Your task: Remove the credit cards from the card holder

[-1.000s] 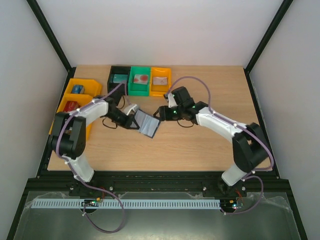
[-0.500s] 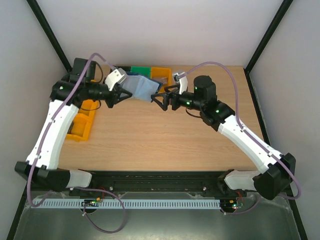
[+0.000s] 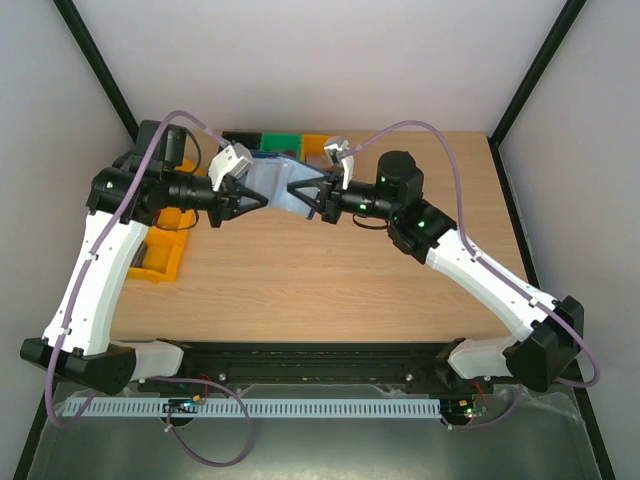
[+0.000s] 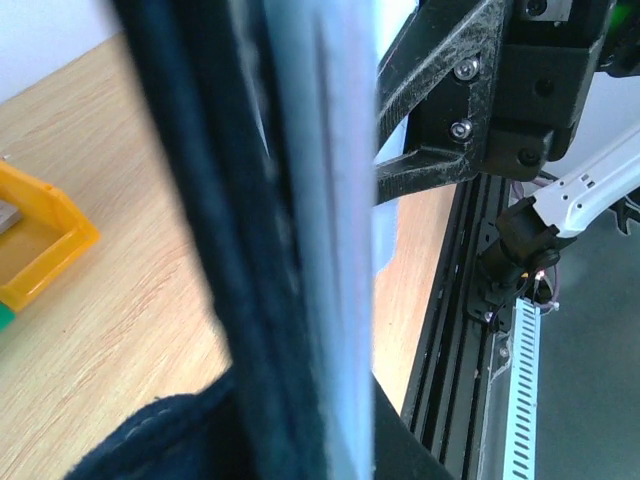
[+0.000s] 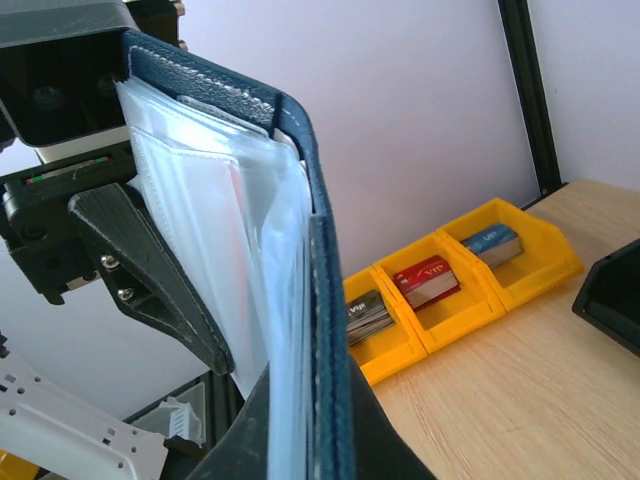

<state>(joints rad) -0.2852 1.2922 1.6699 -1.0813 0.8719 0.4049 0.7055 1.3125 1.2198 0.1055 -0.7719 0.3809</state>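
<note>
The card holder (image 3: pixel 273 181), navy with pale clear sleeves inside, hangs open in the air between both arms, above the back of the table. My left gripper (image 3: pixel 254 198) is shut on its left edge and my right gripper (image 3: pixel 299 190) is shut on its right edge. In the right wrist view the card holder (image 5: pixel 300 230) stands edge-on, pinched at the bottom by my right gripper (image 5: pixel 310 425). A faint pink tint, probably one of the credit cards (image 5: pixel 233 195), shows through a sleeve. The left wrist view has the card holder (image 4: pixel 270 220) blurred and edge-on in my left gripper (image 4: pixel 290 435).
Yellow bins (image 5: pixel 455 290) at the table's left hold stacks of dark, red and blue cards. Black, green and yellow bins (image 3: pixel 282 143) stand along the back edge, partly behind the holder. A black frame rail (image 4: pixel 455 330) runs along the near table edge.
Both arms have risen from the table with the holder. The right gripper, open half a second ago, has closed on the holder's right edge.
</note>
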